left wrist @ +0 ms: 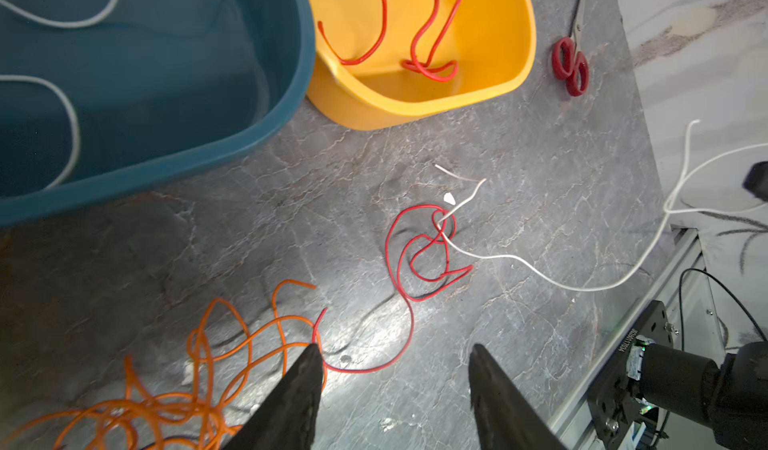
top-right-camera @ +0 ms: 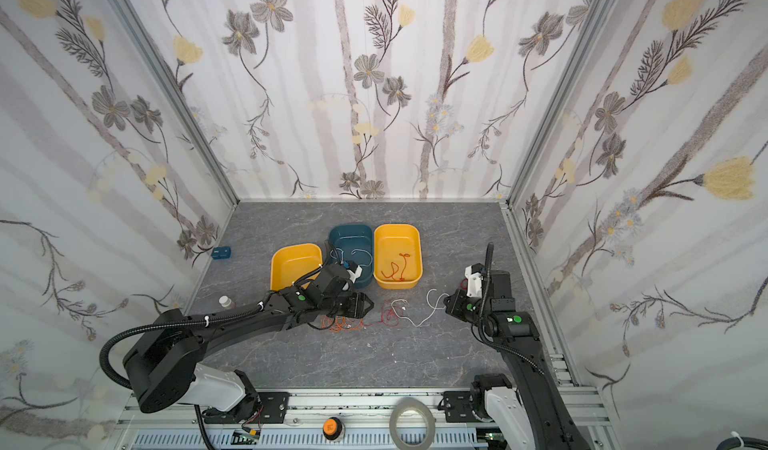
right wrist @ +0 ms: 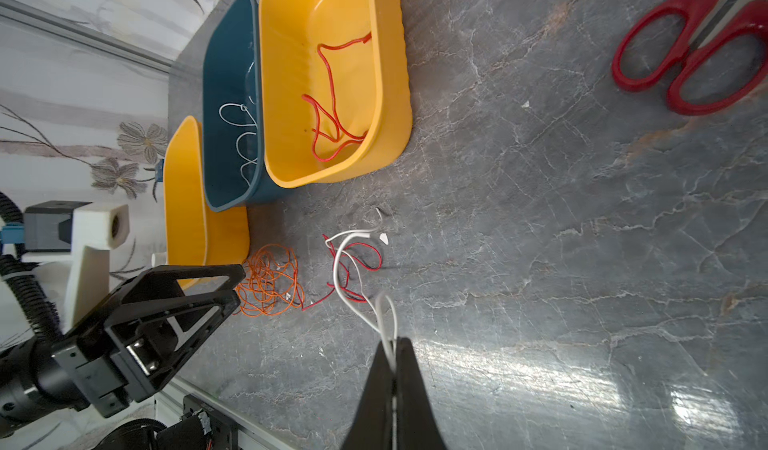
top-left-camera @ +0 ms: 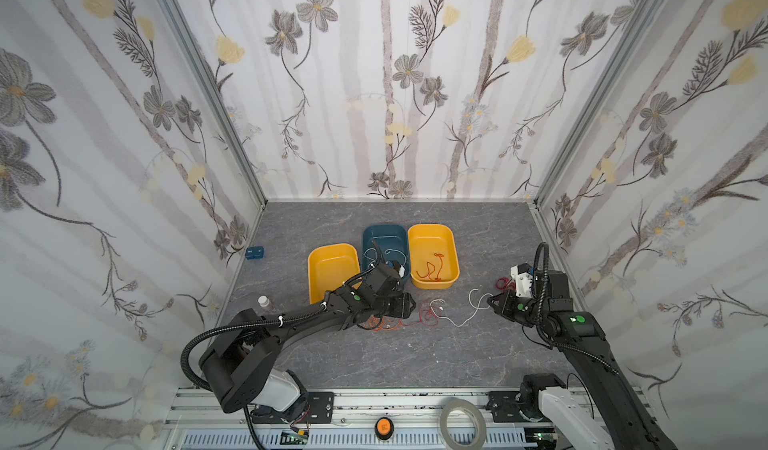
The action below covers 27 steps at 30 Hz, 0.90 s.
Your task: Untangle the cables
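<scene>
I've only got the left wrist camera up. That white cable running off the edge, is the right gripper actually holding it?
Observer: Yes. The right wrist view shows the right gripper shut on the white cable.
Operator: I see a blue tray and one yellow tray. Any others?
Observer: A second yellow tray sits left of the blue tray in both top views.
Operator: Anything else loose?
Observer: A white-capped bottle stands beside the left arm.
</scene>
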{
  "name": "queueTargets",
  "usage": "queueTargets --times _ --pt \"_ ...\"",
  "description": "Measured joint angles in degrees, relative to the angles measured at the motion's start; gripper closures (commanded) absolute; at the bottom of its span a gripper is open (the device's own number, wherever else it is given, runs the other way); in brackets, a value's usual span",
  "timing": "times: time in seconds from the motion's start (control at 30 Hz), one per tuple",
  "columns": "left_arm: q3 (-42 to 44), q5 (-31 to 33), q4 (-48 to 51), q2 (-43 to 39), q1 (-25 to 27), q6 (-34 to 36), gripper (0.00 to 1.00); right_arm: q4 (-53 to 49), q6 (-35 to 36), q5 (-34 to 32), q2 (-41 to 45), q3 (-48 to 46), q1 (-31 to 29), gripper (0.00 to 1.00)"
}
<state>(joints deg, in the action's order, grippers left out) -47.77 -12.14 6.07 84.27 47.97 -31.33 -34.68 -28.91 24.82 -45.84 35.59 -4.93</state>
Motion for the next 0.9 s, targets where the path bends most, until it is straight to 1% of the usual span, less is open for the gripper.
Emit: queueTargets --times 0.17,0.37,0.47,0.57,0.7,0.77,0.9 --pt "-4.11 -1.57 -0.37 7.19 0.63 1.79 0.41 0.33 -0.22 -1.09 -0.42 -1.31 -0.76 0.98" --pt "-10.16 -2.64 -0.28 16.85 0.61 5.31 0.47 1.51 -1.09 -1.16 0.04 -2.43 -1.38 0.97" --pt "-12.44 -2.67 -0.24 19.91 0.31 7.34 0.49 2.45 -1.55 -1.14 0.48 -2.97 -1.46 0.97" --pt "-14.32 -2.64 0.22 22.62 0.02 8.87 0.54 2.80 -1.70 -1.14 0.92 -3.58 -1.49 0.97" --pt "-15.78 -2.67 0.94 24.72 -0.35 10.36 0.57 3.28 -1.75 -0.96 0.90 -4.22 -1.49 0.97" --pt "-16.00 -2.80 0.52 25.11 -0.39 10.38 0.61 3.63 -2.10 -0.92 0.85 -4.50 -1.49 0.97" --pt "-16.41 -3.13 -0.70 26.14 -0.46 10.34 0.76 4.37 -2.12 -0.72 0.28 -4.79 -1.49 0.97"
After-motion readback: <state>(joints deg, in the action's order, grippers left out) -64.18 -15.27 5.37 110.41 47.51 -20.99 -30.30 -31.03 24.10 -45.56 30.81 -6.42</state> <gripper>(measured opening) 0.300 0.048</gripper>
